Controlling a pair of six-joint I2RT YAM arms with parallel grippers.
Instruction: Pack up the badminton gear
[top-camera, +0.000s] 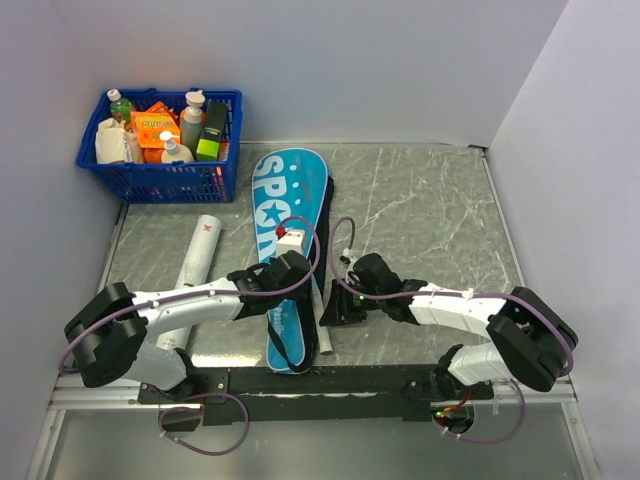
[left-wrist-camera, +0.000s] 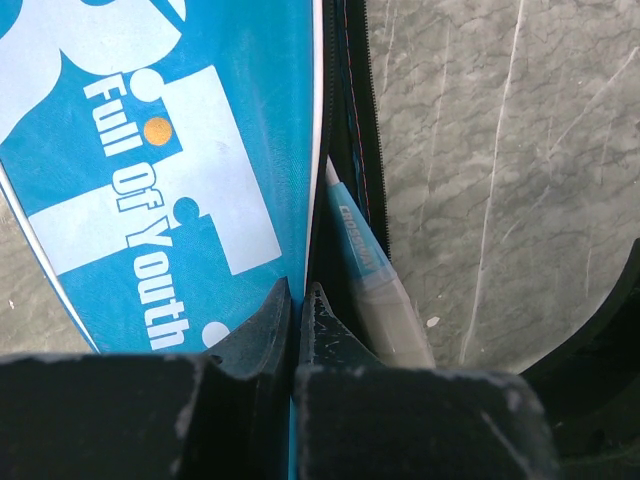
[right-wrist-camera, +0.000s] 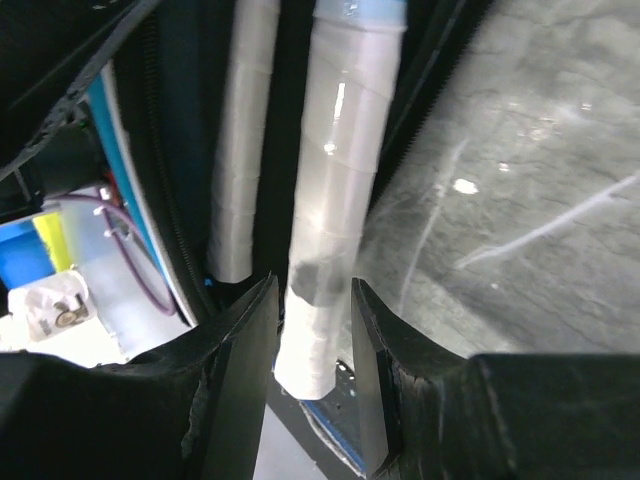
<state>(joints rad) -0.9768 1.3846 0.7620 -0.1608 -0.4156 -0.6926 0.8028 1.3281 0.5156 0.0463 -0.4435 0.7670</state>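
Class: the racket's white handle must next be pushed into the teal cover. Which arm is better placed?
Right: its claw already straddles the white wrapped racket handle; the left claw is pinching the teal fabric cover's edge.

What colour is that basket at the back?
Blue: the basket shows best in the top view, at the table's far left.

Cover lay lengthwise at table centre; racket handle protruded along its right edge. Tube lay left of the cover; basket stood behind the tube, at the far-left corner.
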